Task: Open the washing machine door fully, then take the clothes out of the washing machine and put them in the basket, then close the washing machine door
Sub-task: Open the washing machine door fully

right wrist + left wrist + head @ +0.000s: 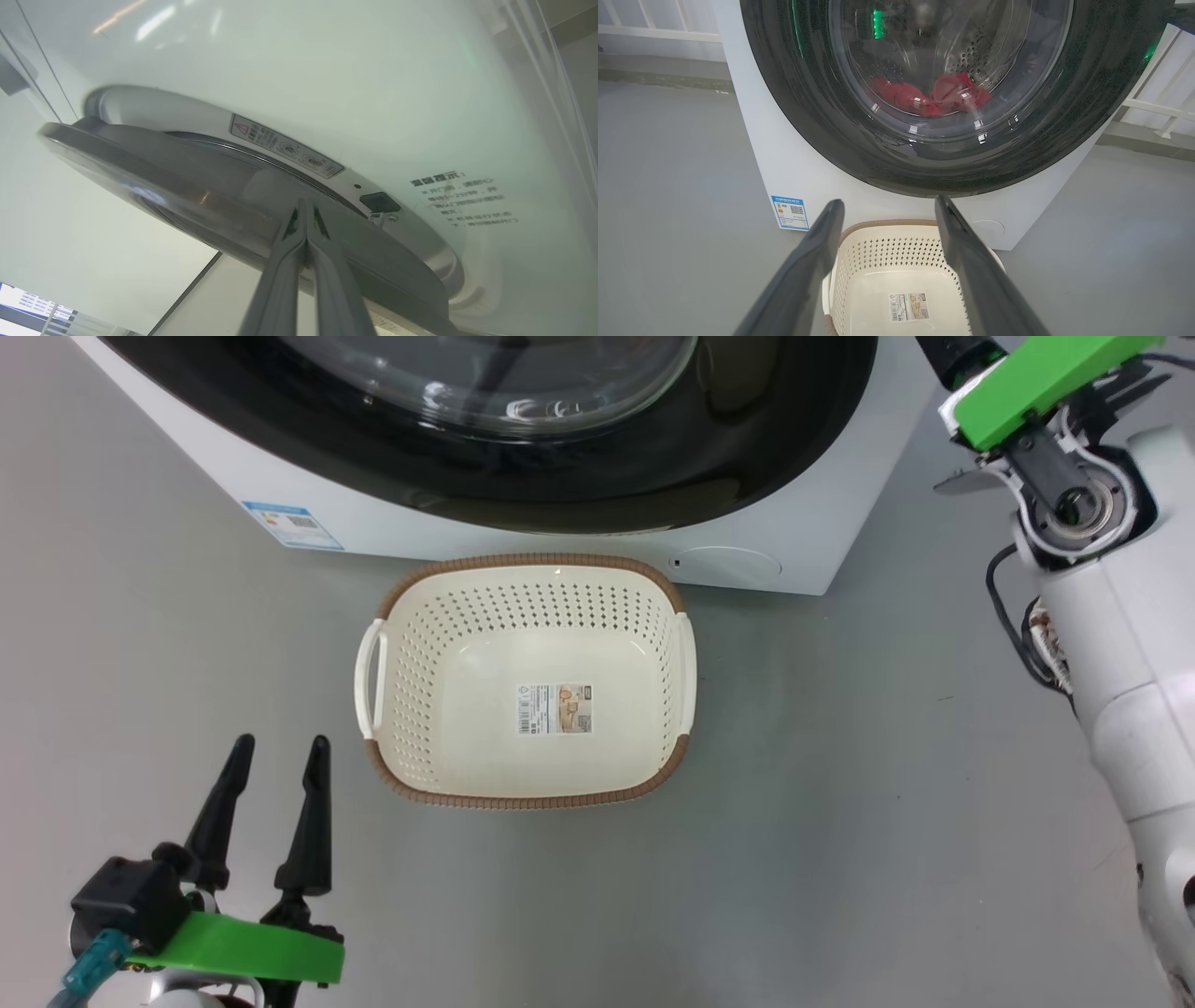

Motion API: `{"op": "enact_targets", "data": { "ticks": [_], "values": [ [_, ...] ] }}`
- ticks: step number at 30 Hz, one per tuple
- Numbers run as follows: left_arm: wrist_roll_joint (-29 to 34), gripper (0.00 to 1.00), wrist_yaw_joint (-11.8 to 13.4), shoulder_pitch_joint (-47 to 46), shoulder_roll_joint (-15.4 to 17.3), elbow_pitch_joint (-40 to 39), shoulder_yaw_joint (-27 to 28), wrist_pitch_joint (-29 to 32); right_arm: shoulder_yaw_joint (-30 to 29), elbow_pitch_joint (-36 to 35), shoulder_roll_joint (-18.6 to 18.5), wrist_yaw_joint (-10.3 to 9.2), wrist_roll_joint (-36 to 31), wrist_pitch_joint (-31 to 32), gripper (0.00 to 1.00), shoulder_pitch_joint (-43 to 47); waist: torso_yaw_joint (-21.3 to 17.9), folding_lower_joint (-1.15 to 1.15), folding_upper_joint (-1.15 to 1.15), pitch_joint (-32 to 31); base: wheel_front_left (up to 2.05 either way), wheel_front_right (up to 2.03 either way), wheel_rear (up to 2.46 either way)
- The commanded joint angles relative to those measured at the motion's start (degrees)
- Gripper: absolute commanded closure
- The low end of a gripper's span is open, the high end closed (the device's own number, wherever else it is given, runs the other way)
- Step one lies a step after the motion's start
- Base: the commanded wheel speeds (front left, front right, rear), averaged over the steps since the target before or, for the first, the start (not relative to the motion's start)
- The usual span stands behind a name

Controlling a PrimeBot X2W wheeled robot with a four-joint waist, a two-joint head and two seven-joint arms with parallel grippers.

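Observation:
The washing machine (448,532) stands ahead, and its door (653,485), black-rimmed with a glass bowl, fills the top of the head view. Through the glass, red clothes (934,95) lie in the steel drum. On the floor just before the machine sits the basket (523,562), holding nothing but its paper label. My left gripper (282,742) hovers open left of the basket, pointing over it toward the door (808,116). My right gripper (306,203) is shut, its tips against the edge of the door (187,186), which stands slightly ajar from the machine front (327,70).
Grey floor surrounds the basket on three sides. A blue label (291,525) and a round white flap (728,565) mark the machine's lower front. My right forearm (1120,663) rises along the right edge. A white railing (1157,107) runs behind the machine.

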Motion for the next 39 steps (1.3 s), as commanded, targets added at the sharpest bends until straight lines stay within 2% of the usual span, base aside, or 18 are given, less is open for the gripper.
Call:
{"op": "enact_targets", "data": {
  "ticks": [1, 11, 20, 28, 39],
  "values": [
    [-0.49, 0.00, -0.18, -1.99, 1.89, -0.95, 1.79, -0.71, 1.01, -0.66, 0.85, 0.09, 1.59, 1.64, 1.00, -1.65, 0.26, 0.00, 0.00, 0.40, 0.00, 0.00, 0.00],
    [-1.03, 0.00, -0.18, -3.32, 1.88, -0.67, 0.41, -0.71, 0.86, 4.62, 0.22, 0.09, 9.26, 10.38, 1.00, -5.96, 1.80, 0.00, 0.00, 1.97, 0.00, 0.00, 0.00],
    [-1.01, 0.00, -0.18, -3.07, 1.37, -0.31, -0.32, -0.71, 0.27, 6.38, 0.89, 0.09, 14.43, 16.98, 1.00, -5.52, 2.46, 0.00, 0.00, 1.19, 0.00, 0.00, 0.00],
    [-0.78, 0.00, -0.18, -3.03, 0.94, -0.26, -0.69, -0.71, 1.14, 5.22, 1.50, 0.09, 16.70, 21.96, 1.00, -3.90, 2.16, 0.00, 0.00, 0.39, 0.00, 0.00, 0.00],
    [0.11, 0.00, -0.18, -1.12, 0.38, 0.37, -0.91, -0.71, 3.72, 1.37, 1.45, 0.09, 16.79, 24.61, 1.00, 2.32, 1.59, 0.00, 0.00, -3.92, 0.00, 0.00, 0.00]
  ]
}}
